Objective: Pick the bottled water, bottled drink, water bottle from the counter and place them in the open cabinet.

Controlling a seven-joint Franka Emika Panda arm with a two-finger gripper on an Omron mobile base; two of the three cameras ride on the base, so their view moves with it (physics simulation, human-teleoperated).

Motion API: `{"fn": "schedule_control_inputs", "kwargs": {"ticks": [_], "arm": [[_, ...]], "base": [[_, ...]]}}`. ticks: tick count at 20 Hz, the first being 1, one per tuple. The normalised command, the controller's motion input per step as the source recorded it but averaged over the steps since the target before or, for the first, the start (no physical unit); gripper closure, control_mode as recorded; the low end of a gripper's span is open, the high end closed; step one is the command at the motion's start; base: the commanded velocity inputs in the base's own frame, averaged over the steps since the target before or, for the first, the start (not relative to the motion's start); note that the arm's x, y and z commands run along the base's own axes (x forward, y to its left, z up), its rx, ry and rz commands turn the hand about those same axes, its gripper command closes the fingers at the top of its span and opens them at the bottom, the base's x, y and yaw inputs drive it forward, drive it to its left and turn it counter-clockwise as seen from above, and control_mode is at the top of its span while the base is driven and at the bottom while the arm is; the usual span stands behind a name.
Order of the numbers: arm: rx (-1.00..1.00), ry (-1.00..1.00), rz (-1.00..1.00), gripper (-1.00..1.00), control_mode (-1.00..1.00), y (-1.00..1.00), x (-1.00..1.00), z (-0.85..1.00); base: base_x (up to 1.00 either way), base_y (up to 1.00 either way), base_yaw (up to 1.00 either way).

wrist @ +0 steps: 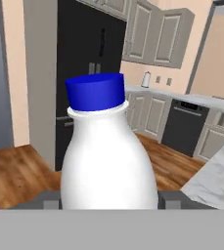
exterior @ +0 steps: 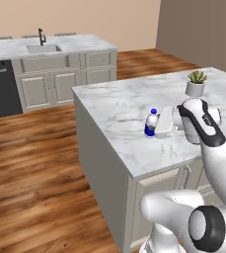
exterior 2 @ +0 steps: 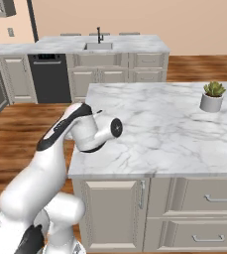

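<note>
Presently the bottled water (exterior: 151, 123) is seen standing upright on the counter (exterior: 119, 104), not far in from its near edge, blue cap up. The gripper (exterior: 160, 126) is brought in level from the side, right against the bottle. In the hand view the fingers (wrist: 47, 201) are seen low on either side of the white body, set about as wide as the bottle itself. Whether the pads are pressing or merely flanking cannot be told.

Risks judged from here:
- If the lift is begun before the pads are seated, the bottle may be tipped or pushed toward the counter edge and lost to the floor.
- The smooth, rounded body may be slipped through a light grip, more so if held low, with the top swinging.
- A potted plant (exterior: 196, 84) is noted well apart, so a clash there is thought unlikely.
</note>
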Motion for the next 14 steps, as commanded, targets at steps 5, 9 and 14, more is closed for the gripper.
{"fn": "schedule_control_inputs", "kwargs": {"ticks": [5, 9, 14], "arm": [[0.01, -0.02, -0.11, 1.0, -1.0, -0.07, -0.67, 0.53], [0.0, 0.0, -0.1, 1.0, -1.0, -0.05, -0.6, 0.43], [0.0, -0.03, -0.11, 1.0, -1.0, 0.0, -0.55, 0.2]], "base": [[0.0, 0.0, 0.0], [0.0, 0.0, 0.0], [0.0, 0.0, 0.0]]}}
